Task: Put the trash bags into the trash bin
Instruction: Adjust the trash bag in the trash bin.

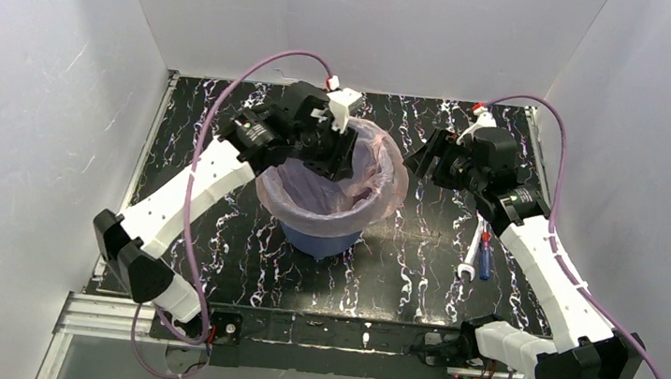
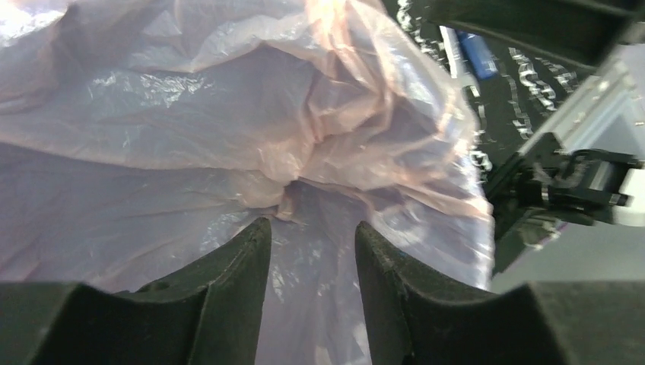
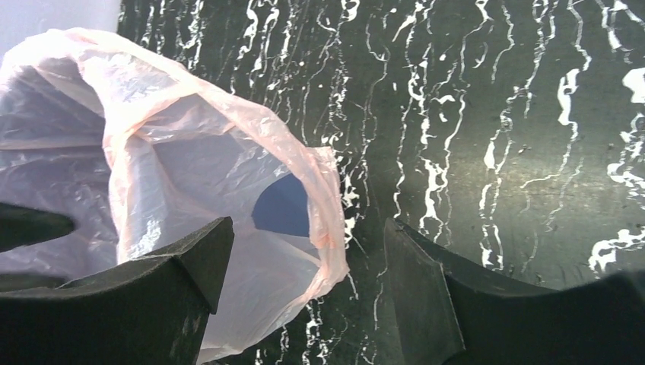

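Observation:
The trash bin [image 1: 322, 237], a blue bucket, stands mid-table with the pale-pink trash bag [image 1: 336, 190] spread inside it and folded over its rim. My left gripper [image 1: 344, 148] hovers over the bin's open mouth. In the left wrist view this gripper [image 2: 312, 224] is open, its jaws apart, with crumpled bag film [image 2: 228, 114] just beyond the tips. My right gripper [image 1: 421, 161] sits just right of the bin. It [image 3: 308, 222] is open wide, and a loose edge of the bag [image 3: 175, 152] hangs between its fingers, untouched. A patch of blue bin [image 3: 281, 207] shows through the film.
A silver wrench [image 1: 473, 253] and a blue screwdriver [image 1: 485, 258] lie on the black marbled table [image 1: 214, 233] right of the bin, beside the right arm. White walls close in the left, back and right sides.

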Motion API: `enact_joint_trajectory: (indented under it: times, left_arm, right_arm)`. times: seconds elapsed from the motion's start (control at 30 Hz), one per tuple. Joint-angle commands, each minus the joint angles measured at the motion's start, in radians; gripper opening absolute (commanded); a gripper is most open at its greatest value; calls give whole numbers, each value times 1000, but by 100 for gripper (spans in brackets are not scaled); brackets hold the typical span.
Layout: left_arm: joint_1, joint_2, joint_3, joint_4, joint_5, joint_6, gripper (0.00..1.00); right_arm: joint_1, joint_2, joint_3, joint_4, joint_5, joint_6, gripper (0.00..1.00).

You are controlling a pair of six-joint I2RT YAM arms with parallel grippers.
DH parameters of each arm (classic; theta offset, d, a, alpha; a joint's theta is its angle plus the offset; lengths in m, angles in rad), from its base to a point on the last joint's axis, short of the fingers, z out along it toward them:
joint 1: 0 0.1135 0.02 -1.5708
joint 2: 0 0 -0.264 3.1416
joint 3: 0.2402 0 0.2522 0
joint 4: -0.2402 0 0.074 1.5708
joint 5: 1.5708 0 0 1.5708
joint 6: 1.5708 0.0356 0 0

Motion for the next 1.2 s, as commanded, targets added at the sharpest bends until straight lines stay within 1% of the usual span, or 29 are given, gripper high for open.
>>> enact_joint_trajectory:
  times: [0.0, 0.07, 0.13, 0.2, 0.33, 0.47, 0.57, 0.7, 0.8, 0.93, 1.17]
  left_arm:
    - [-15, 32, 10, -28, -86, 15, 40]
    - [-30, 57, -4, -23, -87, 14, 35]
    - [-42, 78, -33, -9, -120, 14, 32]
    - [-44, 99, -69, 18, -148, 10, 28]
    - [-47, 128, -158, 102, -142, 6, 20]
    - [-47, 102, -267, 213, -135, -18, 14]
    - [-47, 84, -336, 269, -152, -40, 10]
    - [-48, 50, -404, 320, -153, -47, 7]
    - [-47, 57, -413, 326, -121, -27, 6]
    - [-47, 150, -345, 248, -63, 4, 0]
    - [-48, 229, -356, 243, -79, -25, 0]
  right_arm:
    - [-4, -16, -15, 68, -65, 51, 81]
    - [-4, -13, -18, 68, -73, 53, 81]
    - [-4, -10, -21, 69, -79, 54, 81]
    - [-5, -7, -26, 72, -80, 55, 81]
    - [-4, -2, -30, 68, -88, 50, 80]
    - [-5, -3, -34, 58, -82, 41, 80]
    - [-5, -4, -45, 62, -89, 44, 80]
    - [-5, 2, -62, 70, -97, 46, 80]
    - [-5, 14, -65, 77, -107, 47, 80]
    - [-4, 28, -47, 74, -110, 44, 80]
    - [-5, 29, -36, 82, -108, 45, 80]
